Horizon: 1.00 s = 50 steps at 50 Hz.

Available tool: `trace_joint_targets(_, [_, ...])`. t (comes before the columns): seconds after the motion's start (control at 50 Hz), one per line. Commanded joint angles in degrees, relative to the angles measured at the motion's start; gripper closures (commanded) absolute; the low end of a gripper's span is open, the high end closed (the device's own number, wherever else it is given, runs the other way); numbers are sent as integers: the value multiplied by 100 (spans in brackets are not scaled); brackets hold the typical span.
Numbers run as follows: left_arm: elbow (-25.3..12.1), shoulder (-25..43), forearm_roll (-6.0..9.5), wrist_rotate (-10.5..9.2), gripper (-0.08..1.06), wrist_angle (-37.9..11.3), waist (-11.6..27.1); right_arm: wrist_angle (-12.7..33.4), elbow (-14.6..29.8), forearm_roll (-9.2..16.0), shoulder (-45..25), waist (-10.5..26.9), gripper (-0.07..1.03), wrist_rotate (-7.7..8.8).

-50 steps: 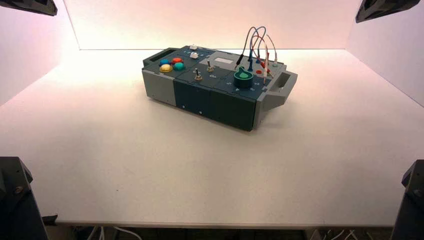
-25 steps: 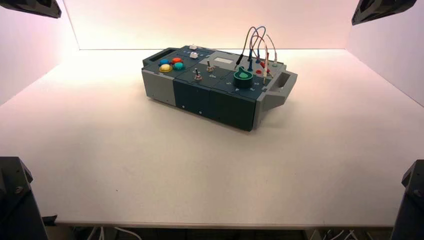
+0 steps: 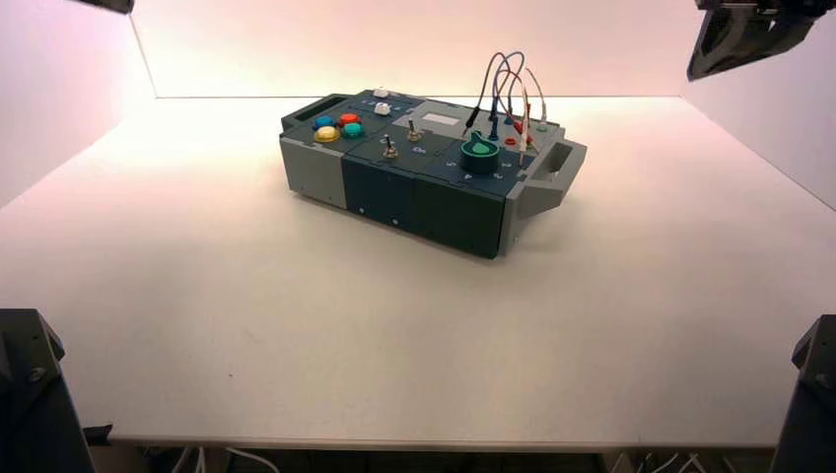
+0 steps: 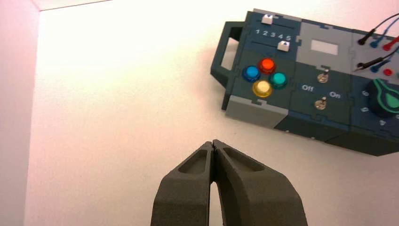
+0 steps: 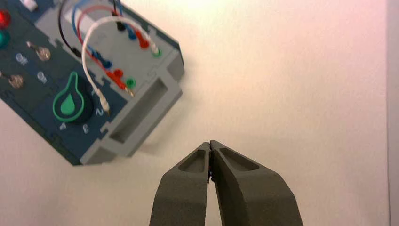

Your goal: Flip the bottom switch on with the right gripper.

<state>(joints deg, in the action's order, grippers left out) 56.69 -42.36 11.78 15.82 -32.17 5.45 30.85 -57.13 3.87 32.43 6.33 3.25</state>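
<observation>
**Robot body: claws and arm bases**

Left claw (image 4: 213, 143): two dark grey tapered fingers (image 4: 188, 188), matte, each with a recessed triangular pocket. Right claw (image 5: 210, 143): identical build. Black arm housings at both near table corners; one screw visible on left housing (image 3: 36, 374).

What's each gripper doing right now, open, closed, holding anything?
Left gripper: closed, empty, above the table.
Right gripper: closed, empty, off the box's handle end.

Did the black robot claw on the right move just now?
Yes. The black right gripper has come down and inward in the high view, showing more below the top edge, while the blue-grey box stayed put.
</observation>
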Motion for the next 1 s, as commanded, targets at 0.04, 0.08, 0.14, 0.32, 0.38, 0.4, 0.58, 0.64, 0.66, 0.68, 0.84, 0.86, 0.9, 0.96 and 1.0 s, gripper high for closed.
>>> trace_joint_targets(0.04, [-554,378,9,18,100,-193,255,149,334,26,-114,18,98,18])
trace_joint_targets(0.08, [-642,483,9,18,100,-229,325,202,378,26,-141,18,98,35])
trace_joint_targets(0.14, [-782,686,9,18,100,-237,431,334,457,26,-211,18,98,105])
trace_joint_targets(0.32, [-1099,1239,-9,35,100,-220,536,756,738,26,-325,114,98,211])
trace_joint_targets(0.38, [-1195,1397,-44,105,100,-202,536,896,861,26,-343,237,98,264])
trace_joint_targets(0.4, [-1213,1424,-44,132,100,-202,536,949,923,26,-360,299,98,281])
trace_joint_targets(0.58, [-1503,1942,-44,642,100,-202,536,1573,1538,18,-554,1090,98,527])
trace_joint_targets(0.64, [-1626,2118,-44,642,100,-202,536,1687,1652,9,-624,1283,98,571])
trace_joint_targets(0.66, [-1644,2145,-44,642,100,-211,536,1723,1705,9,-633,1362,98,580])
trace_joint_targets(0.68, [-1679,2206,-44,642,100,-211,536,1731,1723,9,-642,1397,98,589])
trace_joint_targets(0.84, [-2030,2672,-53,694,100,-220,519,1837,1942,9,-809,1705,98,756])
trace_joint_targets(0.86, [-2057,2707,-53,694,100,-220,519,1837,1951,9,-835,1723,98,782])
trace_joint_targets(0.9, [-2153,2839,-53,729,100,-237,510,1846,1978,9,-870,1740,98,817])
trace_joint_targets(0.96, [-2285,3006,-53,773,100,-237,501,1881,2004,9,-923,1758,98,870])
trace_joint_targets(1.0, [-2382,3138,-53,773,100,-237,501,1898,2004,9,-940,1767,98,888])
